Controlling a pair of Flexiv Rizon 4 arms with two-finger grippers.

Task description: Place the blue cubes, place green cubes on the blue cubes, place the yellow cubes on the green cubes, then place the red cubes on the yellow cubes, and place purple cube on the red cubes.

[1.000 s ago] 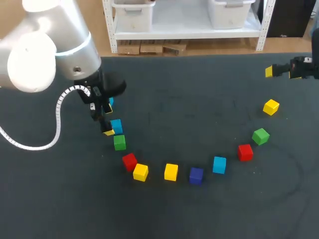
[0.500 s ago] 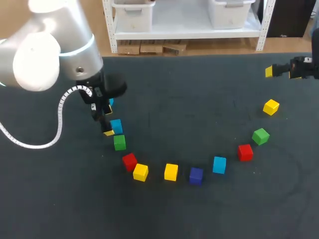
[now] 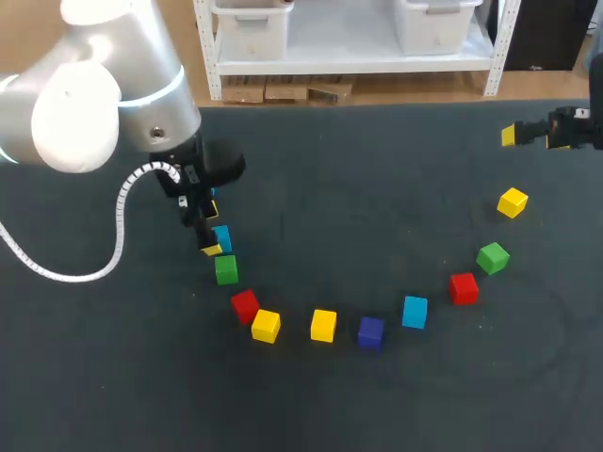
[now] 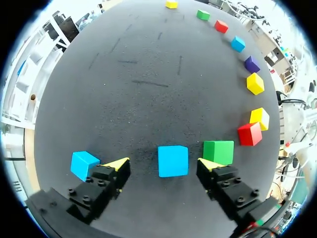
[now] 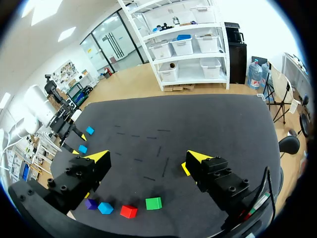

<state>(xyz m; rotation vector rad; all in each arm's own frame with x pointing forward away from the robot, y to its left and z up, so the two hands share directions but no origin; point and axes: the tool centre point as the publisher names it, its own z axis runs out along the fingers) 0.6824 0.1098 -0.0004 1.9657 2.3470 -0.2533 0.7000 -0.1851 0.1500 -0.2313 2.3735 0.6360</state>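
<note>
- Eleven cubes sit on the dark table (image 3: 377,188), none stacked, and in the head view most of them run in a curve across the near side.
- The left gripper (image 4: 162,163) is down low at the curve's left end, fingers spread wide.
- Its yellow tips stand either side of a blue cube (image 4: 173,160). That cube rests on the table in the gap, and neither tip touches it.
- Just outside one finger is a second blue cube (image 4: 83,164), flat on the table.
- Just outside the other finger is a green cube (image 4: 218,151), very close to that tip.
- Along the curve from the green cube comes a red cube (image 3: 245,305), with a yellow cube (image 3: 266,326) right against it or nearly so.
- Then, each with a gap between, come a second yellow cube (image 3: 323,325), the purple cube (image 3: 371,331) and a third blue cube (image 3: 415,312).
- After those, a second red cube (image 3: 463,288) and a second green cube (image 3: 492,257) climb away on the right.
- Up at the far right end a third yellow cube (image 3: 513,201) sits apart from the others.
- The right gripper (image 5: 147,157) hangs above the table's right edge, well apart from the left arm.
- Its fingers are wide apart and nothing is between them.
- In the right wrist view the second green cube, second red cube, third blue cube and purple cube lie in a row under that gripper.
- The third yellow cube peeks out beside one of its fingers.
</note>
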